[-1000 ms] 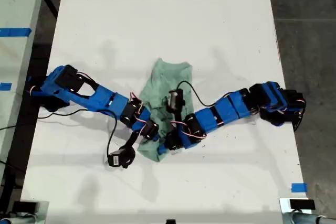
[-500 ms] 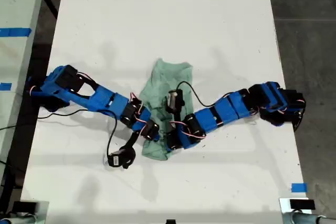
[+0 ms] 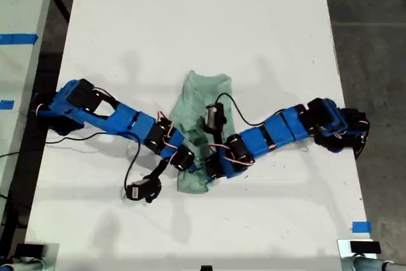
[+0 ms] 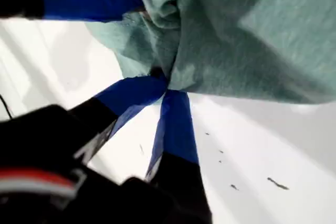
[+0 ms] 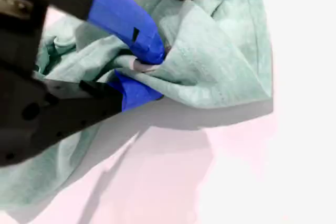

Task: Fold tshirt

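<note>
Both arms are meeting over the near end of the tshirt (image 3: 202, 118), which is lying bunched in the middle of the white table (image 3: 190, 23). My first gripper (image 4: 167, 83) is pinching a gathered edge of the tshirt (image 4: 236, 40) between closed jaws, and my second gripper (image 5: 144, 69) is clamping a fold of the tshirt (image 5: 220, 61) the same way, likely so the two can carry that end together over the rest. Which arm is which I cannot tell from the exterior view. Compared with a second ago, the tshirt's near end is sitting slightly further towards the exterior view's right, and the grippers have shifted with it
</note>
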Controlling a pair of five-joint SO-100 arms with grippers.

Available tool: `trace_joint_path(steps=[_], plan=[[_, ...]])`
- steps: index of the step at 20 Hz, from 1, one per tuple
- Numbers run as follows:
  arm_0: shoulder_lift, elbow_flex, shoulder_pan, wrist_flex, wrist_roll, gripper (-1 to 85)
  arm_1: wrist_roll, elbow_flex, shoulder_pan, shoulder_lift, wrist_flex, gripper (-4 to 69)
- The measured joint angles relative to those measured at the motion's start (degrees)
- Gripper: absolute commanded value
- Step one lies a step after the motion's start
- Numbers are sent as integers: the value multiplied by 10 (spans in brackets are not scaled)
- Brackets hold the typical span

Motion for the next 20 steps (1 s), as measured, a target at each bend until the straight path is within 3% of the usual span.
trace_joint_path(steps=[5, 9, 14, 20], plan=[[17, 0, 17, -44, 48, 1, -3, 1, -31, 56, -11, -15], [39, 0, 22, -39, 77, 1, -16, 11, -31, 84, -7, -15], [98, 0, -53, 49, 172, 1, -85, 44, 45, 144, 94, -15], [160, -26, -203, 145, 324, 1, -247, 88, 189, 207, 154, -15]])
